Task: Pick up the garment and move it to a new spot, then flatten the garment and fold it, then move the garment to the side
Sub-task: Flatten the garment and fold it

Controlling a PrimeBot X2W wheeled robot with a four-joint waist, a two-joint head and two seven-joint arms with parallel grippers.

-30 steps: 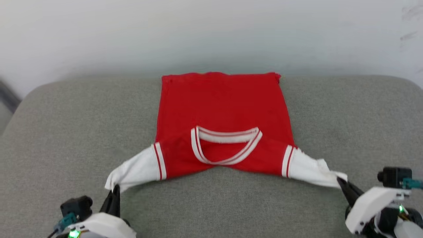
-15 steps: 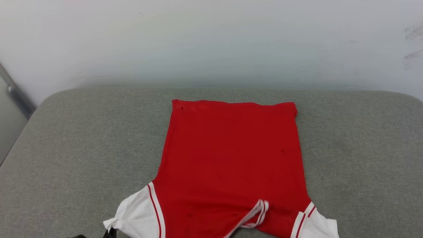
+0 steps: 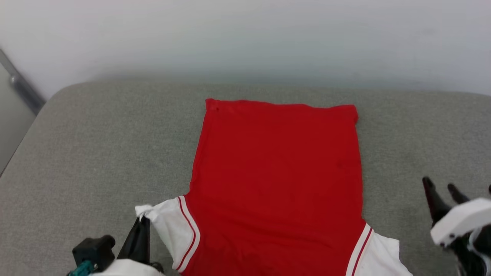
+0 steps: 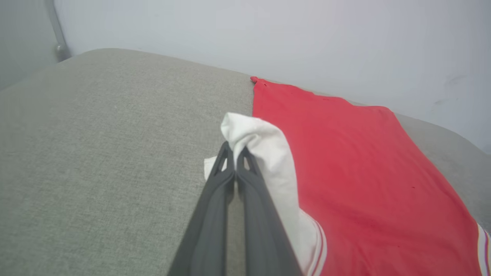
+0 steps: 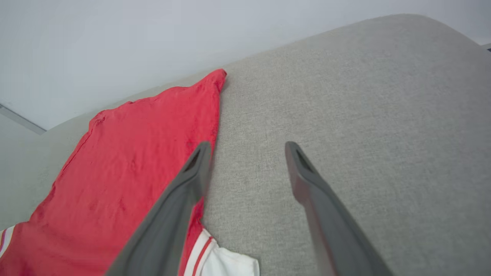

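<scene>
One grip gone: right end effector (image 3: 438,184) now spread apart, left end effector (image 3: 142,219) still clamped on the garment (image 3: 276,165).

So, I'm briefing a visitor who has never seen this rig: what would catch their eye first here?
The bright red garment, spread flat on the grey cushion in the middle of the head view. Next, at the lower left, the left gripper, jaws shut on the bunched tip of a white sleeve. At the lower right, the right gripper has its jaws open, holding nothing.
</scene>
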